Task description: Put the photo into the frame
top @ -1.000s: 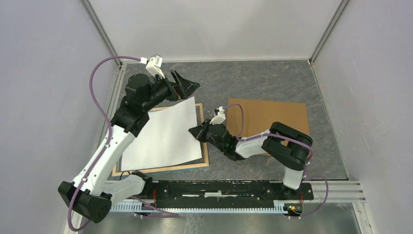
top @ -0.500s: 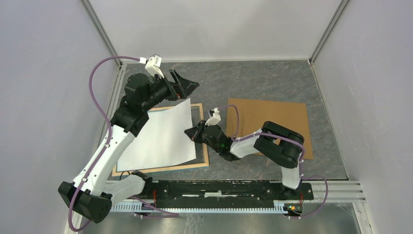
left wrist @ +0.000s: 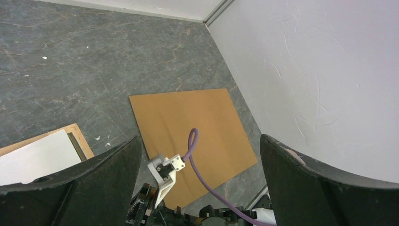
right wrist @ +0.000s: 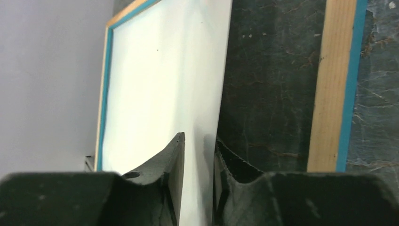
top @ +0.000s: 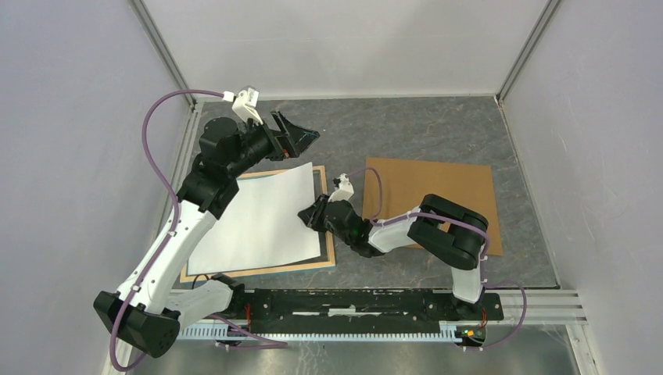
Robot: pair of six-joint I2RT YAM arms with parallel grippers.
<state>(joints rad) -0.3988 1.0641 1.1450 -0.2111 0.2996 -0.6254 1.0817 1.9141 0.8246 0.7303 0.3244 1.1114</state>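
The photo (top: 258,219) lies white side up over the frame (top: 329,234), whose light wood rails show round it on the left half of the table. My right gripper (top: 306,214) lies low at the photo's right edge. In the right wrist view the photo (right wrist: 160,75) passes between the two fingers of this gripper (right wrist: 198,150) with a narrow gap still showing. The wood rail with its blue edge (right wrist: 329,84) is beside them. My left gripper (top: 301,139) is wide open and empty, raised above the frame's far right corner.
A plain brown backing board (top: 438,187) lies flat to the right of the frame, partly under my right arm. It also shows in the left wrist view (left wrist: 188,122). Grey walls and metal posts close in the table on three sides.
The right gripper lowered the photo's right edge, then began to open. The photo now lies flatter, its edge back near the frame's right rail. The left arm has not moved.
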